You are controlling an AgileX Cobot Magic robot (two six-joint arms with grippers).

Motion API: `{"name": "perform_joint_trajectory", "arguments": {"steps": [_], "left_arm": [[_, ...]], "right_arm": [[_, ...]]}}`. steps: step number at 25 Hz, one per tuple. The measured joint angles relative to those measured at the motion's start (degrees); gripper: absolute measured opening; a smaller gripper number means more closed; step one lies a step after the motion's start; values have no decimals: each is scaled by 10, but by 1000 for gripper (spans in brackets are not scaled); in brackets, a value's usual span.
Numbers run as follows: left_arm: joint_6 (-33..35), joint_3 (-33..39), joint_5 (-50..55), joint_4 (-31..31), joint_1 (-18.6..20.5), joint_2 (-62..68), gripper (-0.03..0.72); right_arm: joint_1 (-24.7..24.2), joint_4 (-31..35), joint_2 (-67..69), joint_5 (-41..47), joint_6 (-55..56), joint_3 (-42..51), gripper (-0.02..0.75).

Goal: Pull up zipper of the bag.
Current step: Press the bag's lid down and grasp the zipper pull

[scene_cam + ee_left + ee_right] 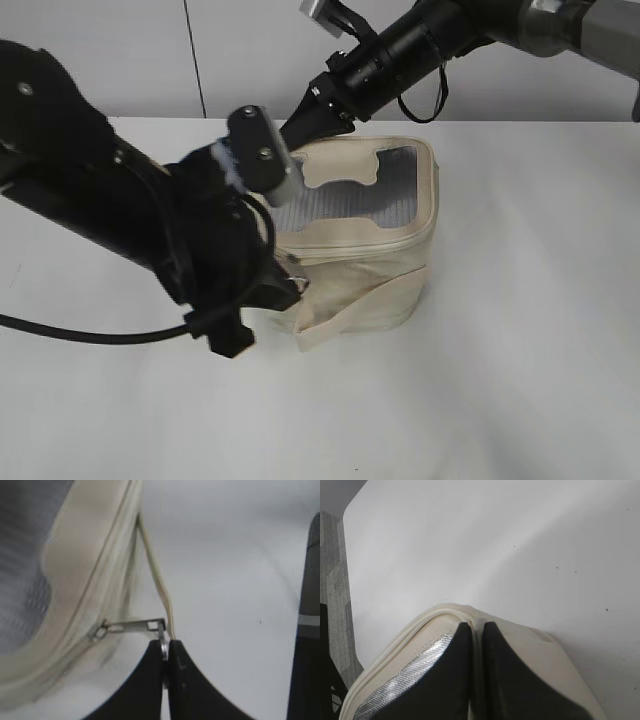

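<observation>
Left wrist view: left gripper [165, 652] fingers pressed together, pinching silver ring pull [163, 647] of the zipper [107, 575]; metal tab stretched out sideways from the track. Bag [360, 240] sits mid-table [530, 350], upright, mesh top w/ cream patch facing up. Right gripper [476, 630] at bag's far-left top corner, fingers pressed together on the rim fabric there. Exterior view: left arm low at bag's near-left side, right arm reaching in from far right.
</observation>
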Motion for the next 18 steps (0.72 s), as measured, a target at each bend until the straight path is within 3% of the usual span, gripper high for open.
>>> {"name": "perform_joint_trajectory", "arguments": {"steps": [4,8,10,15,18], "left_arm": [[-1,-1,-110,-15,-81,15,-8],[-6,-6,-134,-35,-95,23,-4],[-22,-6,-114,-43,-87,23,37],[-68,-6,24,-51,-32,1,331],[-89,-7,56,-52,28,-33,378]], "right_arm": [[0,0,0,0,1,0,43],[0,-1,0,0,1,0,43],[-2,-1,0,0,3,0,55],[-33,-11,-16,0,48,1,269],[-73,-26,-41,-1,84,2,282]]}}
